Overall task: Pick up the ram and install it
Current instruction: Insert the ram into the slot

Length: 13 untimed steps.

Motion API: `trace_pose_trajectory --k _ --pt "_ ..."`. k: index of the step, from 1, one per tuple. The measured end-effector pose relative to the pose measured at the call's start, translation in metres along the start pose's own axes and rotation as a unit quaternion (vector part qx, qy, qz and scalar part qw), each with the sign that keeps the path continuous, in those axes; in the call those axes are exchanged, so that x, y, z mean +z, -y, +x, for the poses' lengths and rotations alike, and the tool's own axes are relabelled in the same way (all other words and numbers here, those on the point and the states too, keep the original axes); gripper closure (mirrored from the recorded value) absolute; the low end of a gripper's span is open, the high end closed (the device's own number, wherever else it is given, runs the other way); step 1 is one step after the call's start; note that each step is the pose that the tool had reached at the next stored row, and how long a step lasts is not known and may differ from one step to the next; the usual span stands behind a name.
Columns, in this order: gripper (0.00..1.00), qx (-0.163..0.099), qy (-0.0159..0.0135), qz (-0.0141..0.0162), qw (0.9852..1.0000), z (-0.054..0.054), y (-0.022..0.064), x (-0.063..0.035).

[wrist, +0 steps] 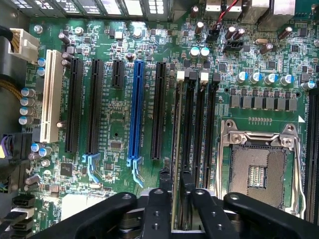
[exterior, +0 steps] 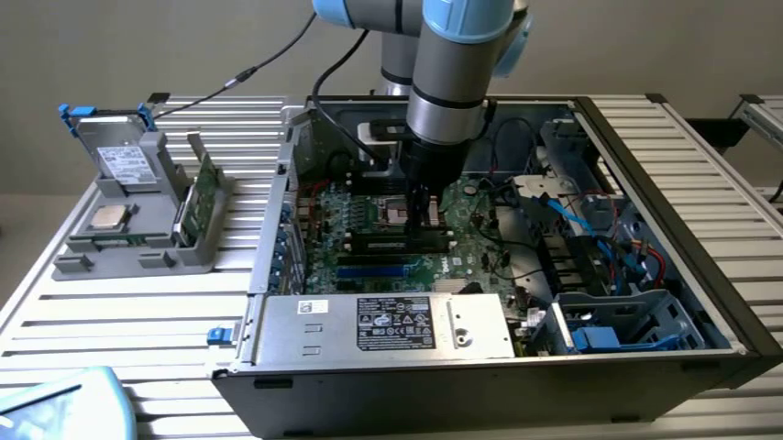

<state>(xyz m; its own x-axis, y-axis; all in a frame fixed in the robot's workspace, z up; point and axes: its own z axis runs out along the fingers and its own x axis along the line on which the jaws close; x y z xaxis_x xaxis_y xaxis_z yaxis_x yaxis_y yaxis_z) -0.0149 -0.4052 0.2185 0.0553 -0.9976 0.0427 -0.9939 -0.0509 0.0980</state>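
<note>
The ram stands on edge in a black memory slot on the motherboard, beside the bare processor socket. It is seen from above as a thin strip. My gripper straddles one end of it, one black finger on each side with small gaps to the stick, so it is open. In the exterior view the gripper reaches straight down into the open computer case, its tips at the ram in the slots.
A grey tray outside the case at the exterior view's left holds a silver processor chip, a green card and a drive. The power supply, cables and a blue slot surround the memory slots.
</note>
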Motion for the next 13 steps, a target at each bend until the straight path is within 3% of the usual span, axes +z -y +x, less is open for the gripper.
trace_pose_trajectory --k 2,3,4,13 --pt "0.66 0.0 0.0 -0.0004 1.0 0.0 0.0 0.0" --pt "0.66 0.0 0.0 -0.0004 1.0 0.0 0.0 0.0" --pt "0.6 0.0 0.0 -0.0004 1.0 0.0 0.0 0.0" --pt "0.6 0.0 0.0005 -0.0004 1.0 -0.0027 -0.0096 -0.0076"
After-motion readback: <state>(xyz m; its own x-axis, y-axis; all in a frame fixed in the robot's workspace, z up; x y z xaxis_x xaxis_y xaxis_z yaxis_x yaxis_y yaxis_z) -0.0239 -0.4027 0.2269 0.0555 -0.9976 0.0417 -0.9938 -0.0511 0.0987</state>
